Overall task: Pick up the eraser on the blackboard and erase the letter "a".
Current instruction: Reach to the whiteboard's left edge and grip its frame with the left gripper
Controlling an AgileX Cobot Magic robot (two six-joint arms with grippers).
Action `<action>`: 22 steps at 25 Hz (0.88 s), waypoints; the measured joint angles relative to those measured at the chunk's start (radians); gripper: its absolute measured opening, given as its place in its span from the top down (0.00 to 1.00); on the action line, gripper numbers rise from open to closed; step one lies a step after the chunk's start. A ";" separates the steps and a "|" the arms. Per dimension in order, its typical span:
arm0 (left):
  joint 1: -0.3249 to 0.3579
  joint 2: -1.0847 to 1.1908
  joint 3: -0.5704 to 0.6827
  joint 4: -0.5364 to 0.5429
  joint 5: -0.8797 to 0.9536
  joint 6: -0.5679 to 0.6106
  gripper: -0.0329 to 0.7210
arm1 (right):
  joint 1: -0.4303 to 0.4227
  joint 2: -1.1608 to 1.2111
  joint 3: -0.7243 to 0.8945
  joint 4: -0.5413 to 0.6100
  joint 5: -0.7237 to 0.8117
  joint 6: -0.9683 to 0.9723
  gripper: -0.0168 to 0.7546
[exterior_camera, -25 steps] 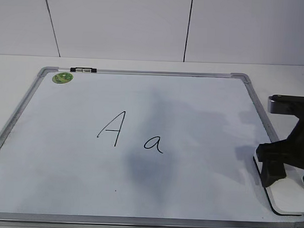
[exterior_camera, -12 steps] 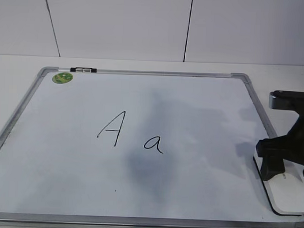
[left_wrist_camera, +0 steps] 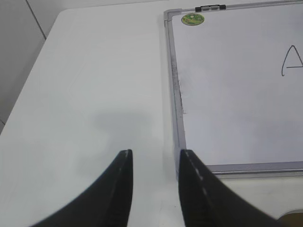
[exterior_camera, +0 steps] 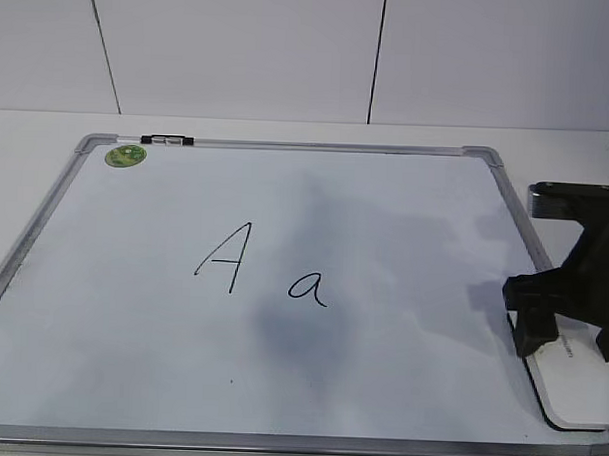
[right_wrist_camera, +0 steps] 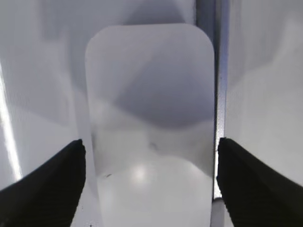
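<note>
The blackboard point(exterior_camera: 404, 232) lies flat on the table, pale with a grey frame. A capital "A" point(exterior_camera: 225, 256) and the letter "a" point(exterior_camera: 308, 287) are written near its middle. The eraser point(exterior_camera: 579, 383) is a white block with a black edge at the board's front right corner; in the right wrist view it point(right_wrist_camera: 150, 118) fills the middle. My right gripper point(right_wrist_camera: 150, 153) is open, one finger on each side of the eraser, not touching it; it shows at the right in the exterior view point(exterior_camera: 566, 332). My left gripper point(left_wrist_camera: 154, 158) is open and empty over the table left of the board point(left_wrist_camera: 236, 94).
A green sticker point(exterior_camera: 125, 156) and a small black-and-silver clip point(exterior_camera: 167, 139) sit at the board's far left corner. The white table point(left_wrist_camera: 94, 85) extends left of the board. A white tiled wall stands behind.
My right gripper has shifted a little to the left and up in the exterior view, staying over the eraser. The eraser and the letters have not moved.
</note>
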 joint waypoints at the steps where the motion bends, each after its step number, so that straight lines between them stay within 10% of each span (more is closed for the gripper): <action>1: 0.000 0.000 0.000 0.000 0.000 0.000 0.64 | 0.000 0.010 -0.007 0.000 0.007 0.000 0.11; 22: 0.000 0.000 0.000 0.000 0.000 0.000 0.64 | 0.000 0.044 -0.017 -0.007 0.016 0.000 0.16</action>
